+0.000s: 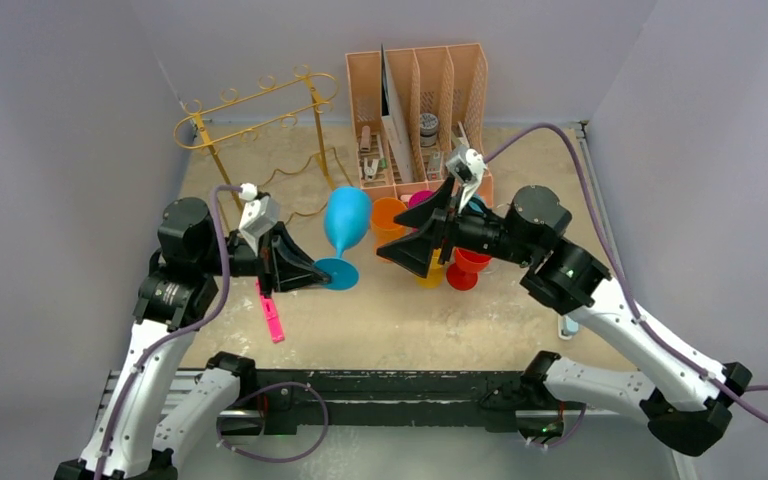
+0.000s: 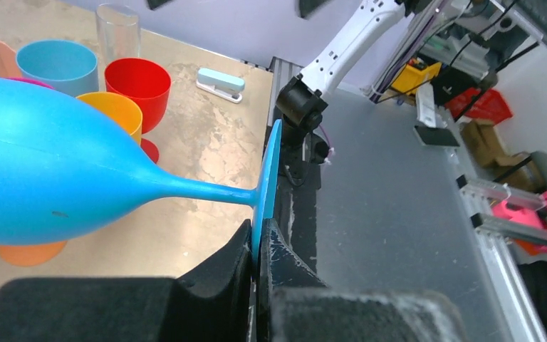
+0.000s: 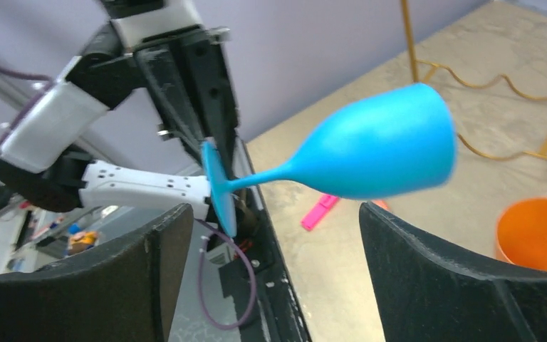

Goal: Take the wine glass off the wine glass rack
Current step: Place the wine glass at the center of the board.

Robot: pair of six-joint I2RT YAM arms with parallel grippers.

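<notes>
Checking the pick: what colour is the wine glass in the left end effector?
The wine glass is bright blue; right wrist view shows it best.

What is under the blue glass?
Only bare table shows beneath the blue glass, held sideways by its foot in the left claw. The patch directly under it is hidden from above.

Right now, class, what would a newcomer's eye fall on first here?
The bright blue wine glass, tipped sideways above mid-table, its foot pinched in the left gripper. The right gripper faces it, open, and the gold rack stands far left at the back.
</notes>
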